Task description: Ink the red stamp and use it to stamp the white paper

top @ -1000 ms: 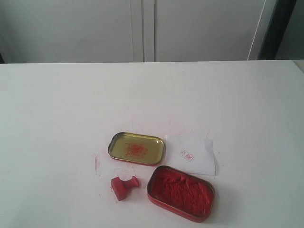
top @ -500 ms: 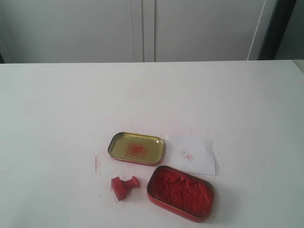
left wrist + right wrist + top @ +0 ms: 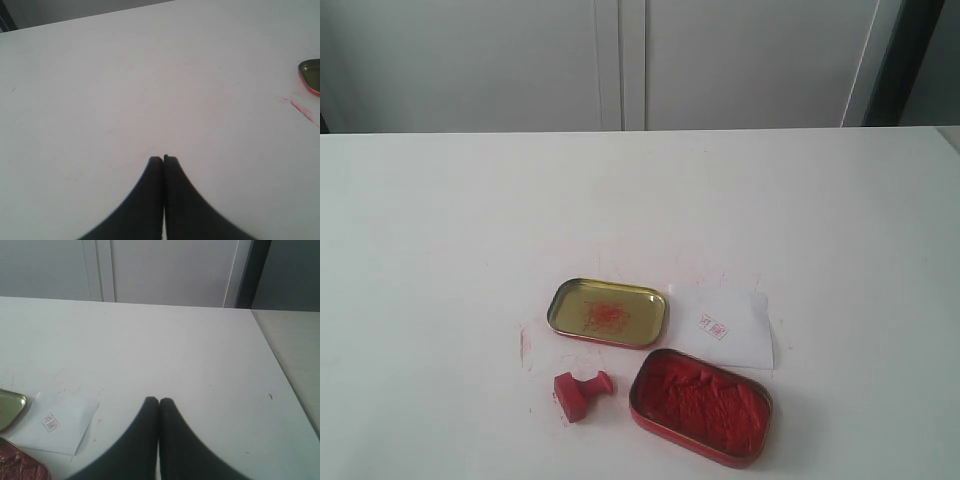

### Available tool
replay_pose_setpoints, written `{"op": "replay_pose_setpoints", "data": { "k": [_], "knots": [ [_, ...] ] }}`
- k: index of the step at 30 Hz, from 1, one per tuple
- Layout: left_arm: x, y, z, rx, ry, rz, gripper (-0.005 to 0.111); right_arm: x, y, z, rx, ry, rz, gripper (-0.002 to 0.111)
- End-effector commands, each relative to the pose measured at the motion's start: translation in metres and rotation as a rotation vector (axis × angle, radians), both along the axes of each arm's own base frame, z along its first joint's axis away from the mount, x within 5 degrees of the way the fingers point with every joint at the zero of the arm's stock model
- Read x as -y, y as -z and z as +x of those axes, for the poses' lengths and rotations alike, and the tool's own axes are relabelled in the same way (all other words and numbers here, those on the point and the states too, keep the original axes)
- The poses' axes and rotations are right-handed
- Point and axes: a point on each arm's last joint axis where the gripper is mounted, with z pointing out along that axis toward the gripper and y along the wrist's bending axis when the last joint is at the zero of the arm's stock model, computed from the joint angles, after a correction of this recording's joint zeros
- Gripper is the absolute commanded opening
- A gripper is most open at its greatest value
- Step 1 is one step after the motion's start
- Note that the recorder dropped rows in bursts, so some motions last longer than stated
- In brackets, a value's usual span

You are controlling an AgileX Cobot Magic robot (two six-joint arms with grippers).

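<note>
The left tool (image 3: pixel 163 159) is clenched with its fingertips pressed together, empty, angled down over a bare stretch of the bench (image 3: pixel 440 220). The right tool (image 3: pixel 159 401) is clenched the same way and grasps nothing, poised above the bench beside the white paper (image 3: pixel 55 422) but apart from it. The red stamp (image 3: pixel 582 392) lies on its side just left of the open ink tin (image 3: pixel 700 405), in front of the gold lid (image 3: pixel 607 311). The stamped paper sits behind the tin.

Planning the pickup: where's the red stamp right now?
In the exterior view the red stamp lies on its side, left of centre near the bottom edge, just left of the ink tin and below the gold lid.
</note>
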Motion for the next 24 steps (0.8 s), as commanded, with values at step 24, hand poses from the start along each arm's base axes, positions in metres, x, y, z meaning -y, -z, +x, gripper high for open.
{"op": "replay_pose_setpoints", "data": {
  "k": [24],
  "knots": [
    [-0.0001, 0.0005, 0.0, 0.004, -0.002, -0.001, 0.0, 0.0001, -0.0017, -0.0088, 0.062, -0.002, -0.003, 0.0]
  ]
}}
